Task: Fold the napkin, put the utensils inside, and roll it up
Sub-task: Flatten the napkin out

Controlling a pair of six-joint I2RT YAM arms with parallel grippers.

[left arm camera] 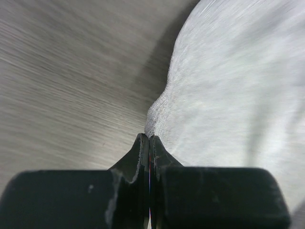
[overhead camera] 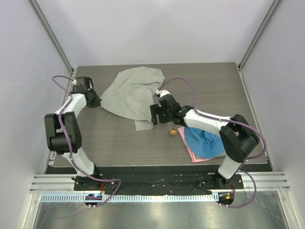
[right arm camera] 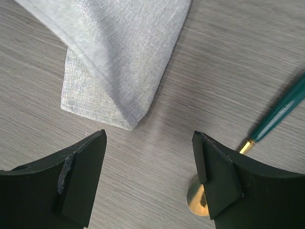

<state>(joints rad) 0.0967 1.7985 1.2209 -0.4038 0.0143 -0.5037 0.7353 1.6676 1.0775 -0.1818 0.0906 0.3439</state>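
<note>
The light grey napkin [overhead camera: 133, 94] lies crumpled on the far middle of the table. My left gripper [overhead camera: 97, 103] is at its left corner. In the left wrist view this gripper [left arm camera: 149, 138] is shut, with a raised peak of the napkin's [left arm camera: 228, 95] edge pinched at its tips. My right gripper [overhead camera: 154, 115] hovers open by the napkin's near corner [right arm camera: 119, 71]; nothing is between its fingers [right arm camera: 149, 136]. The spoon [overhead camera: 172, 131] lies just right of it, its green handle [right arm camera: 281, 112] and gold bowl [right arm camera: 194, 200] partly hidden by the right finger.
A blue cloth [overhead camera: 205, 142] lies on a pink cloth [overhead camera: 188, 149] at the near right of the table, under the right arm. Grey walls close in the table [overhead camera: 119, 138] on three sides.
</note>
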